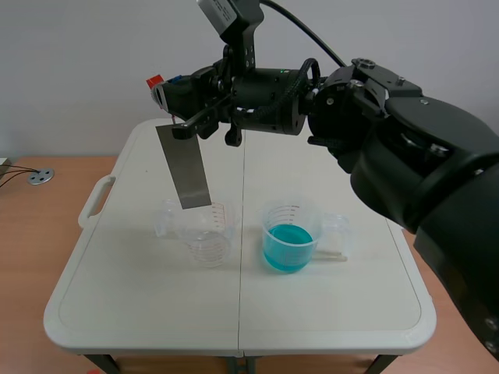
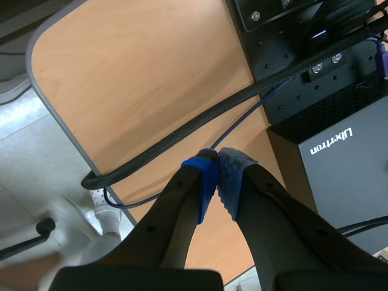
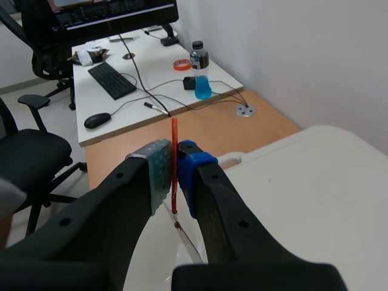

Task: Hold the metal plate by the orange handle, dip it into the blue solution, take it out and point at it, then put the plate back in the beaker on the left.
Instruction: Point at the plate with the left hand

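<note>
Mostly, right tool [image 3: 173,159] hides the orange handle [image 3: 174,134].

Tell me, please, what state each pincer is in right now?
Left pincer: closed, holding nothing.
Right pincer: closed on the orange handle of the metal plate.

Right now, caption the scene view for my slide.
Right gripper holds the metal plate over the clear beaker, beside the beaker of blue solution.

Flat grey metal plate [image 1: 184,173] over clear empty beaker [image 1: 204,234] on white desk [image 1: 140,312]; clear beaker of blue solution [image 1: 288,238] to its right.
</note>
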